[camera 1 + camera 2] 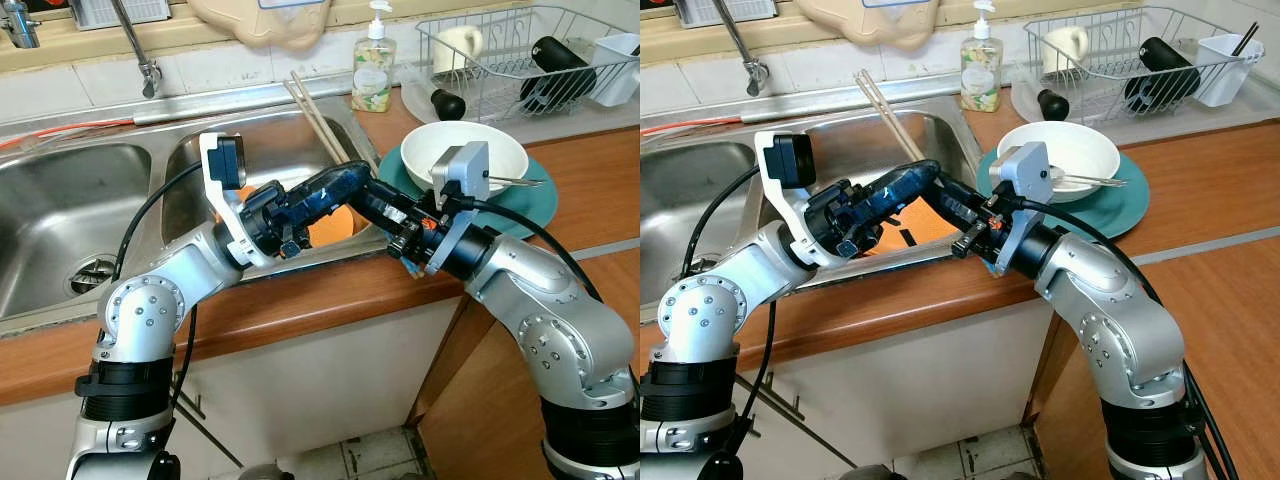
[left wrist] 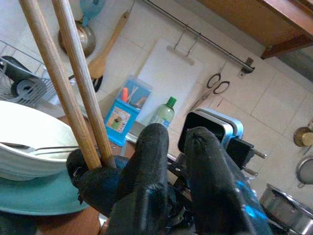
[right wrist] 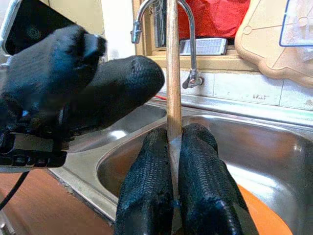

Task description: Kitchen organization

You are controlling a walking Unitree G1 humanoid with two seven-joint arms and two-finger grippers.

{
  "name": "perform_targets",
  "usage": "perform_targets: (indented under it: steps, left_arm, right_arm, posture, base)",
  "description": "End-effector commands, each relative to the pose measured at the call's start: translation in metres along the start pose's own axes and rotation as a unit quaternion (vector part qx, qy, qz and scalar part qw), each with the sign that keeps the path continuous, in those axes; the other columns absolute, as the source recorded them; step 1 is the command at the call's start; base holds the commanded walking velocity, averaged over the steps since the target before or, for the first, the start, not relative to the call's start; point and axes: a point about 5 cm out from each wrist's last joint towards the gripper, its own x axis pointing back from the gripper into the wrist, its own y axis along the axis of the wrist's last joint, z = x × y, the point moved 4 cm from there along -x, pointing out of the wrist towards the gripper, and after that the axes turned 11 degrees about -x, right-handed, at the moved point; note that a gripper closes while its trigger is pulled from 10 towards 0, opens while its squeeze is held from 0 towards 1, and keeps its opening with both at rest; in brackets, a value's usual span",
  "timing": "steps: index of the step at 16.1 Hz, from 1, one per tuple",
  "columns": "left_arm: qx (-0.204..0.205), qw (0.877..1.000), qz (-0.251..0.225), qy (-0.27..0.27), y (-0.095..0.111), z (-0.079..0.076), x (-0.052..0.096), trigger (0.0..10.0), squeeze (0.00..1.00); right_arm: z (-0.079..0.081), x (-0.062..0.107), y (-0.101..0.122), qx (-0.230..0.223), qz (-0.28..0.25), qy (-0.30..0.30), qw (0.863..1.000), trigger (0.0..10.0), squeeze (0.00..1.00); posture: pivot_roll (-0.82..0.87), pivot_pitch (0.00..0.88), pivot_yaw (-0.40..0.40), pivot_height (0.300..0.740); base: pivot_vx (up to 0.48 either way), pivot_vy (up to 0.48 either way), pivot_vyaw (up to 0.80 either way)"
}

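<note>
1. Your right gripper [image 3: 172,196]: fingers pressed together on the lower ends of the chopsticks [image 1: 318,118], at the near right edge of the right sink basin [image 1: 260,140]; the arm reaches in from the counter side.
2. Your left gripper [image 1: 345,183]: fingers nearly together, nothing clamped between them, lying just beside the right gripper's fingers and the chopstick ends, over the same basin.
3. Chopsticks: two pale wooden sticks, side by side, lower ends in the right gripper, upper ends up in the air, pointing toward the wall.
4. Orange item [image 1: 330,225]: in the basin beneath both grippers, partly hidden; you cannot tell what it is.
5. White bowl [image 1: 465,150]: sits on a teal plate [image 1: 535,200] on the wooden counter [image 1: 590,170], just right of the sink; a metal utensil [image 1: 515,181] rests across its rim.
6. Soap bottle [image 1: 373,65]: pump type, upright at the back of the counter, beside the sink's rear corner.
7. Dish rack [image 1: 520,60]: wire, at the back right, holding a white cup, a dark cylindrical item and a white container.
8. Faucet [image 1: 140,50]: rises behind the divide between the two basins.
9. Left basin [image 1: 60,220]: drain visible at its bottom
</note>
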Motion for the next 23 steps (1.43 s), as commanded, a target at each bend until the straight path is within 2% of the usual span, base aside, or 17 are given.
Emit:
perform_targets:
  steps: [1,4,5,9,10,11,12,14,19,22,23]
  left_arm:
    - [-0.014,1.000,0.006,0.016,0.002,0.004,0.002,0.0,0.00]
    - [-0.016,1.000,-0.002,0.022,0.006,0.005,0.005,0.0,0.00]
    - [-0.018,0.998,-0.027,0.044,0.017,0.011,0.013,0.0,0.00]
    - [-0.041,0.996,-0.013,0.083,0.018,0.023,0.025,0.0,0.00]
    - [-0.053,0.994,-0.003,0.097,0.016,0.027,0.025,10.0,0.00]
    - [-0.057,0.993,0.001,0.101,0.016,0.029,0.024,10.0,0.00]
    - [-0.051,0.995,0.005,0.090,0.014,0.027,0.022,10.0,1.00]
    - [-0.055,0.994,0.002,0.089,0.014,0.028,0.022,10.0,1.00]
    - [-0.095,0.989,0.012,0.117,0.018,0.027,0.039,10.0,1.00]
    - [-0.098,0.989,0.030,0.110,0.013,0.019,0.042,10.0,1.00]
    - [-0.094,0.990,0.018,0.100,0.014,0.016,0.039,10.0,0.53]
  right_arm:
    - [0.002,-0.001,0.001,0.006,0.003,0.001,1.000,0.0,0.00]
    - [-0.001,-0.002,0.002,0.009,0.002,-0.010,1.000,0.0,0.00]
    - [-0.007,-0.002,0.003,0.010,-0.002,-0.027,1.000,0.0,0.00]
    - [-0.007,-0.002,0.005,0.009,-0.005,-0.025,1.000,0.0,0.00]
    - [-0.005,-0.002,0.005,0.009,-0.007,-0.018,1.000,0.0,0.00]
    - [-0.004,-0.003,0.006,0.009,-0.008,-0.015,1.000,0.0,0.00]
    - [-0.001,-0.005,0.008,0.009,-0.013,-0.007,1.000,0.0,0.00]
    - [0.005,-0.009,0.009,0.010,-0.019,0.007,1.000,0.0,0.00]
    - [0.008,-0.018,0.004,-0.011,-0.026,0.029,0.999,0.0,0.00]
    - [0.018,-0.031,-0.001,-0.030,-0.027,0.082,0.996,0.0,0.00]
    - [0.021,-0.035,-0.005,-0.028,-0.015,0.103,0.994,0.0,0.00]
  posture:
    - [-0.04,0.000,0.118,0.740]
    - [-0.04,0.000,0.117,0.740]
    - [-0.04,0.000,0.119,0.740]
    - [-0.04,0.000,0.116,0.740]
    - [-0.04,0.000,0.116,0.740]
    - [-0.04,0.000,0.117,0.740]
    - [-0.05,0.000,0.127,0.740]
    - [-0.05,0.000,0.138,0.740]
    - [0.01,0.000,0.100,0.740]
    - [0.05,0.000,0.060,0.740]
    - [0.05,0.000,0.055,0.740]
  base:
    - [0.000,0.000,0.00]
    - [0.000,0.000,0.00]
    - [0.000,0.000,0.00]
    - [0.000,0.000,0.00]
    - [0.000,0.000,0.00]
    - [0.000,0.000,0.00]
    - [0.000,0.000,0.00]
    - [0.000,0.000,0.00]
    - [0.000,0.000,0.00]
    - [0.000,0.000,0.00]
    - [0.000,0.000,0.00]
